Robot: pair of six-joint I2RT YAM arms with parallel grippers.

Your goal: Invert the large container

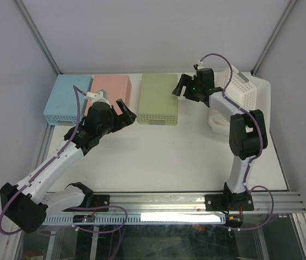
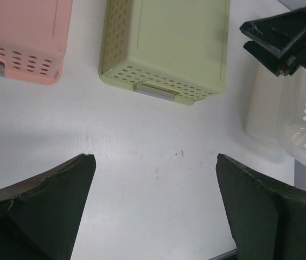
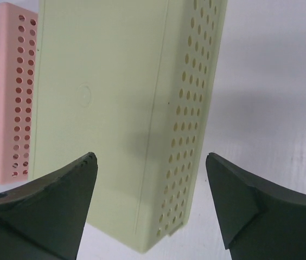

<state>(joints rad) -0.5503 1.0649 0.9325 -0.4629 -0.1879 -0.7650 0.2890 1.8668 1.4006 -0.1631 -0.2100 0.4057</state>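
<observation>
My right end effector (image 3: 150, 157) is spread wide with nothing between its fingers, hovering above the pale green container (image 3: 115, 108), which lies bottom up on the white bench (image 1: 169, 146). The large white container (image 1: 244, 91) sits at the bench's back right corner, just beside my right arm. My left end effector (image 2: 155, 157) is also spread and empty, above bare bench near the pink container (image 2: 23, 38). A blue container (image 1: 66, 97) lies farthest left.

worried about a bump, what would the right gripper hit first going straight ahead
Most likely the green container, which lies straight ahead of the right gripper, its perforated long edge centred between the open jaws; depth is unclear.
</observation>
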